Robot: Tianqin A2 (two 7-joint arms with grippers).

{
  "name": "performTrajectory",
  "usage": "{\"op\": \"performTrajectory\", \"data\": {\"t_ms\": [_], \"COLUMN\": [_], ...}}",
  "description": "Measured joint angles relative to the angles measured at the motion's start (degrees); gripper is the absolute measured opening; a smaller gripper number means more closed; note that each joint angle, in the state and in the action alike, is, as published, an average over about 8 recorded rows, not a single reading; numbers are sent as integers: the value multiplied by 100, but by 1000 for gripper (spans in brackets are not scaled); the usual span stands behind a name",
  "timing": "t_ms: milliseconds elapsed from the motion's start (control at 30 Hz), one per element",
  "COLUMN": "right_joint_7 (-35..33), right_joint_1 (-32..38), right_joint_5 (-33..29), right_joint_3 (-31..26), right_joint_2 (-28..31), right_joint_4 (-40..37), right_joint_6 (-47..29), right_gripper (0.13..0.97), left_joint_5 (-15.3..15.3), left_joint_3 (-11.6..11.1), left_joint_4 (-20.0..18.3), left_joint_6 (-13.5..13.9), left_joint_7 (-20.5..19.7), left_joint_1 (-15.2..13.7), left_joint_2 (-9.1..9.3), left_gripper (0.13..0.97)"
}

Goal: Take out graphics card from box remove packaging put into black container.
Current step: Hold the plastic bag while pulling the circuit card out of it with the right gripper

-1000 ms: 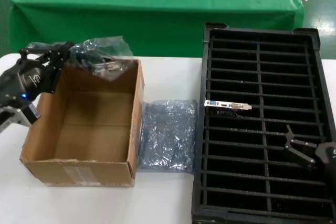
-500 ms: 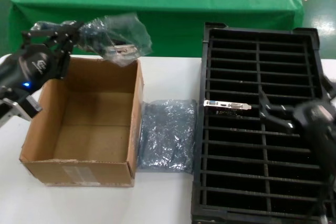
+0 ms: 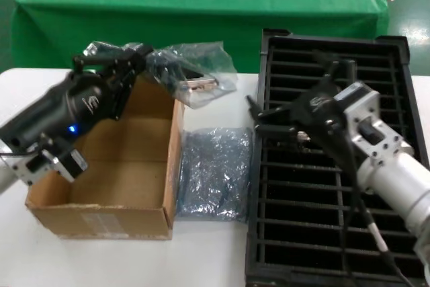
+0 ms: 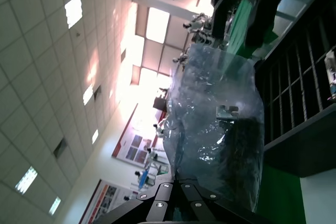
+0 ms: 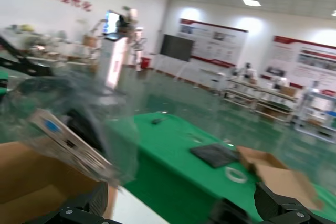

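Note:
My left gripper (image 3: 142, 60) is shut on the packaging (image 3: 193, 72), a crinkly clear bag held in the air over the far right corner of the box (image 3: 101, 216). Through the bag the graphics card (image 3: 195, 84) shows its silver bracket. In the left wrist view the fingertips (image 4: 181, 184) pinch the bag's edge and the card (image 4: 239, 145) hangs inside. My right gripper (image 3: 290, 89) is open wide over the left part of the black container (image 3: 390, 132), a short way right of the bag. From the right wrist, the bagged card (image 5: 65, 140) lies ahead of the spread fingers.
An empty crumpled bag (image 3: 213, 173) lies on the white table between box and container. Another card's bracket (image 4: 329, 74) stands in a container slot. A green-covered table (image 3: 201, 11) runs along the back.
My left gripper has carried the bagged card right, from the box's far left to its far right corner. My right arm has swung from the container's right side up and left toward the bag.

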Motion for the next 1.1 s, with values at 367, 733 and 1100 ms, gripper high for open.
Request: {"op": "performTrajectory", "data": {"t_ms": [367, 733, 1100], "right_joint_7": [29, 87, -317], "right_joint_1": [851, 1051, 1029], "right_joint_5": [195, 177, 429], "right_joint_3": [-935, -1161, -1228], "right_joint_2": [-76, -62, -78], "right_joint_4": [-224, -149, -28], "right_joint_6": [-102, -77, -71], "right_gripper": [909, 759, 592], "left_joint_5": [65, 70, 85], "left_joint_3": [115, 96, 71], "left_joint_4": [-66, 81, 366], "left_joint_6": [131, 135, 91], "left_joint_7": [231, 571, 888], "left_joint_1": [59, -77, -310], "left_joint_2": [125, 272, 402], "left_gripper": [139, 139, 139]}}
